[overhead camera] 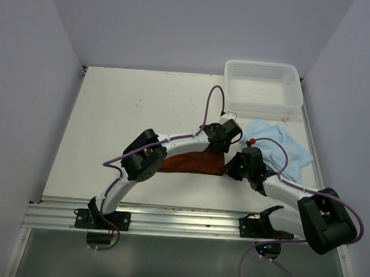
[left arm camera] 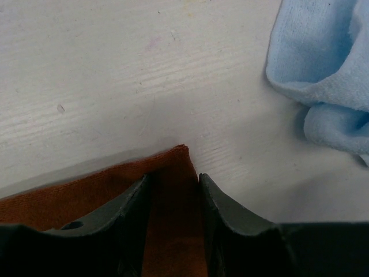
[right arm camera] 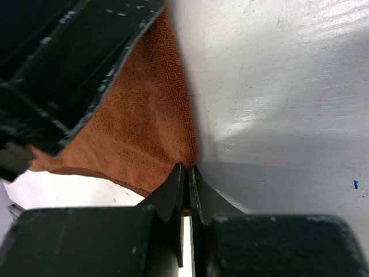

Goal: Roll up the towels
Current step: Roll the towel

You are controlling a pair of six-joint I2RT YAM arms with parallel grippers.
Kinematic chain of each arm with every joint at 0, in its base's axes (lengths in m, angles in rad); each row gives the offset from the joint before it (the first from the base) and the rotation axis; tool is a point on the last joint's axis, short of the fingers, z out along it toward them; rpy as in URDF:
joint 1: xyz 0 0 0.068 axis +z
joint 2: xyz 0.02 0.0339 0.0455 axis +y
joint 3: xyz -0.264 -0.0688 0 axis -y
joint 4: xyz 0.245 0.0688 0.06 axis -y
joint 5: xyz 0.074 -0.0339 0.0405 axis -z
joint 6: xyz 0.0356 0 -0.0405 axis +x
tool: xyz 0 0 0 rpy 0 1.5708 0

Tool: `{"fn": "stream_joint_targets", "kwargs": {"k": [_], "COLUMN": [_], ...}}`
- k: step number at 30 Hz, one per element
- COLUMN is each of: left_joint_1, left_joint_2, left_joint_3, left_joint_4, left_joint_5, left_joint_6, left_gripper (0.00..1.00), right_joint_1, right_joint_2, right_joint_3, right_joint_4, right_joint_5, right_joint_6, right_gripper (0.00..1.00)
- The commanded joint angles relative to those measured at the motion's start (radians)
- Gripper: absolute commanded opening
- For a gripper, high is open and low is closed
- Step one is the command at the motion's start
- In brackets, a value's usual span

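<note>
On the white table (overhead camera: pixel 111 122) in the overhead view, the left arm (overhead camera: pixel 172 141) reaches from the lower left of the frame up towards the centre. Under its forearm lies the rust-orange towel (overhead camera: pixel 190 162), a long narrow strip flat on the table just below the middle of the picture. The left gripper (overhead camera: pixel 227 133) sits at the strip's upper right end, and the right gripper (overhead camera: pixel 233 167) meets the lower right end of the same strip from the right. Just right of both grippers a crumpled light blue towel (overhead camera: pixel 283 150) lies apart from the rust one. Above it a white mesh basket (overhead camera: pixel 261 105) stands in the table's upper right corner.

In the left wrist view the rust-orange towel (left arm camera: pixel 86 196) fills the lower left, its corner pointing up at centre frame. The left gripper (left arm camera: pixel 173 187) straddles that corner: its jaws stand partway apart with cloth filling the gap, and I cannot tell whether they pinch it or only rest on it. The light blue towel (left arm camera: pixel 323 57) bunches at the upper right, clear of the corner.

In the right wrist view a black part of the left arm covers the upper left, and the rust-orange towel (right arm camera: pixel 144 133) spreads below it down to centre frame. The right gripper (right arm camera: pixel 186 173) is clenched on that towel's corner, its fingers (right arm camera: pixel 170 193) nearly together
</note>
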Motion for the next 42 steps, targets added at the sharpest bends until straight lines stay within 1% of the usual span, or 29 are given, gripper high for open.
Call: {"fn": "stream_joint_targets", "kwargs": {"k": [1, 3, 8, 14, 19, 22, 24, 25, 27, 29, 33, 35, 39, 42], "left_joint_1": [-0.005, -0.002, 0.003, 0.003, 0.001, -0.002, -0.002, 0.000, 0.000, 0.000, 0.000, 0.003, 0.026, 0.044], "left_joint_2": [0.026, 0.043, 0.074, 0.179, 0.221, 0.232, 0.241, 0.244, 0.247, 0.242, 0.207, 0.173, 0.127, 0.084], "left_joint_3": [0.053, 0.064, 0.067, 0.192, 0.191, 0.167, 0.165, 0.168, 0.179, 0.209, 0.246, 0.245, 0.240, 0.213], "left_joint_4": [0.015, -0.008, -0.007, -0.126, -0.200, -0.225, -0.238, -0.242, -0.240, -0.240, -0.208, -0.188, -0.153, -0.105], "left_joint_5": [-0.008, -0.018, -0.005, -0.018, -0.046, -0.077, -0.084, -0.084, -0.077, -0.062, -0.045, -0.026, 0.008, 0.041], "left_joint_6": [-0.026, -0.031, -0.036, -0.037, -0.042, -0.048, -0.059, -0.062, -0.068, -0.072, -0.074, -0.074, -0.082, -0.074], "left_gripper": [0.42, 0.42, 0.42, 0.41, 0.39, 0.34, 0.26, 0.19, 0.15, 0.11, 0.10, 0.09, 0.09, 0.09], "right_joint_1": [-0.004, -0.004, -0.004, -0.004, -0.002, -0.004, -0.002, -0.001, -0.001, -0.001, 0.002, 0.012, 0.028, 0.047], "right_joint_2": [0.018, 0.013, 0.006, -0.019, -0.046, -0.060, -0.068, -0.071, -0.069, -0.066, -0.078, -0.088, -0.135, -0.143], "right_joint_3": [-0.026, -0.026, -0.025, 0.001, 0.018, 0.027, 0.024, 0.026, 0.031, 0.040, 0.070, 0.101, 0.152, 0.185], "right_joint_4": [-0.035, -0.036, -0.042, -0.097, -0.142, -0.148, -0.148, -0.148, -0.162, -0.180, -0.223, -0.254, -0.370, -0.427], "right_joint_5": [0.037, 0.036, 0.042, 0.055, 0.062, 0.066, 0.063, 0.062, 0.051, 0.040, 0.037, 0.045, 0.100, 0.140], "right_joint_6": [-0.038, -0.038, -0.048, -0.074, -0.091, -0.097, -0.097, -0.099, -0.100, -0.114, -0.148, -0.182, -0.257, -0.286], "right_gripper": [0.00, 0.00, 0.00, 0.00, 0.00, 0.00, 0.00, 0.00, 0.00, 0.00, 0.00, 0.00, 0.00, 0.00]}}
